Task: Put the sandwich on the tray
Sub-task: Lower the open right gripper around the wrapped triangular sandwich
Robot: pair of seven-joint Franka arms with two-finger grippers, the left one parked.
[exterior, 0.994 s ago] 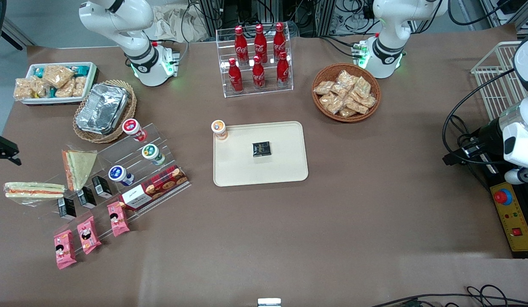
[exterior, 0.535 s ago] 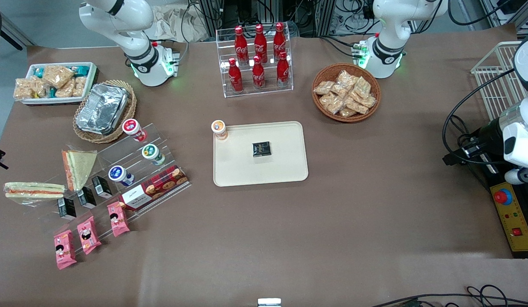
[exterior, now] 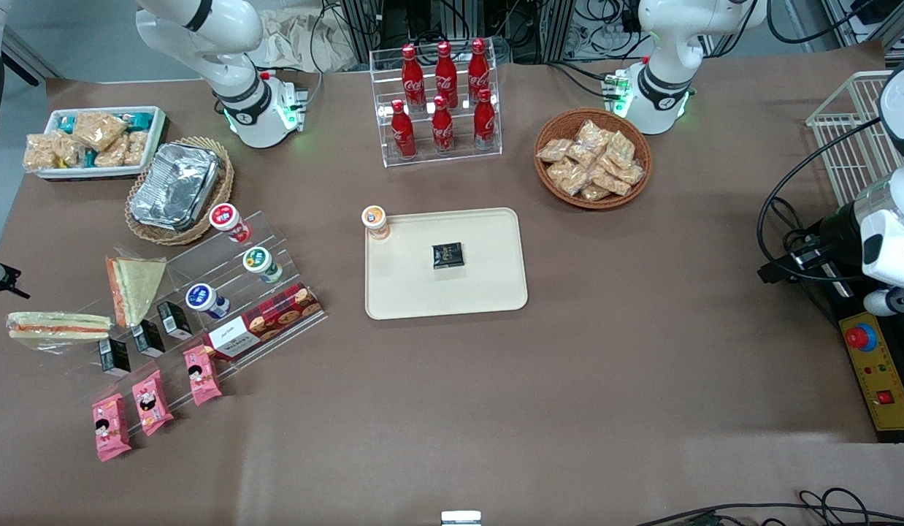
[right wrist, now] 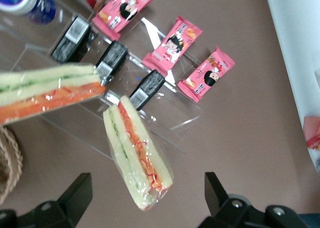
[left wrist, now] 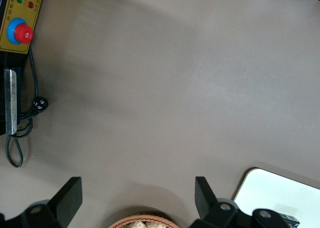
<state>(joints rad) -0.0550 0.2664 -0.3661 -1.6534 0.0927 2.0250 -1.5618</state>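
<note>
The sandwich (exterior: 58, 325) lies edge-on on the table, beside the acrylic rack (exterior: 226, 292) at the working arm's end of the table. In the right wrist view the sandwich (right wrist: 137, 155) shows white bread with orange-red and green filling. My right gripper (right wrist: 145, 198) is open above it, and the sandwich's near end lies between the two fingers, lower down. In the front view only a small part of the gripper (exterior: 1, 281) shows at the table's edge, close to the sandwich. The cream tray (exterior: 488, 292) lies mid-table, far from both.
A second sandwich wedge (exterior: 134, 288) leans on the rack beside the first. The rack holds black boxes (right wrist: 147, 87), pink packets (right wrist: 205, 75) and small cups. On the tray are a black packet (exterior: 447, 255) and an orange-lidded cup (exterior: 375, 221). A foil container (exterior: 174, 186) sits in a basket.
In the front view the right gripper has shifted along the table's edge, nearer to the front camera and closer to the sandwich. Nothing on the table has moved.
</note>
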